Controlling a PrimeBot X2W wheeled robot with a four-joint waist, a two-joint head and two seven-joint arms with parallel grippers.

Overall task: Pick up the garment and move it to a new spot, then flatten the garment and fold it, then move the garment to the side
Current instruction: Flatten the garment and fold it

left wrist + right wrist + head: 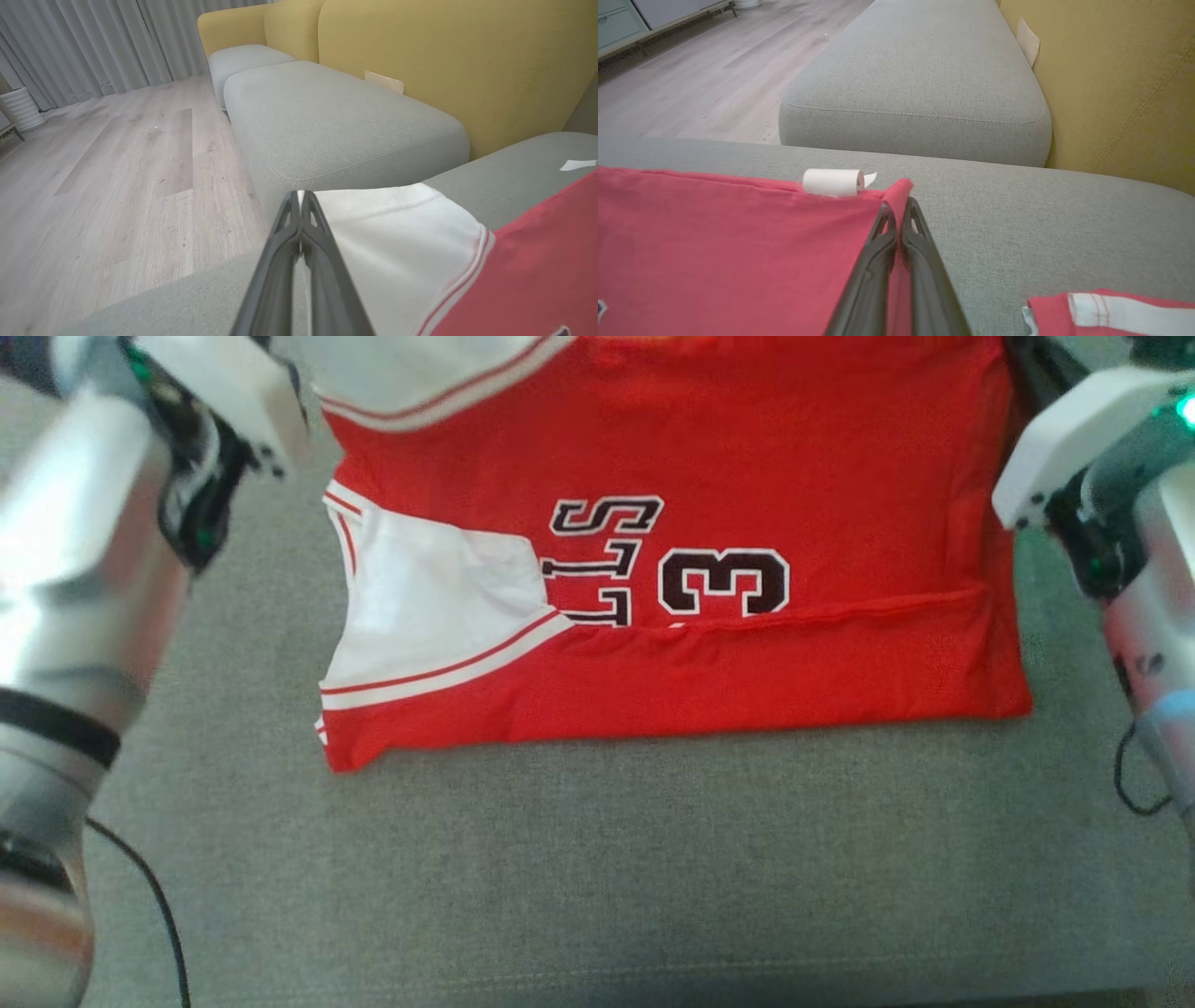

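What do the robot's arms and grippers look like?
Left arm and right arm: silvery forearms, white wrist housings, a thin black cable by each, green light on the right. Left gripper and right gripper: two slim dark-grey fingers with cut-out tips.

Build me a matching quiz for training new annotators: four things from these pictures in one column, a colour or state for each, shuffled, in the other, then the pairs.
1. left gripper
2. right gripper
3. sofa backrest
4. floor

A. pale wood planks
B. shut on a red corner of the jersey
C. mustard yellow
D. shut on the jersey's white edge

Pairs: 1-D, 2-B, 3-C, 4-A
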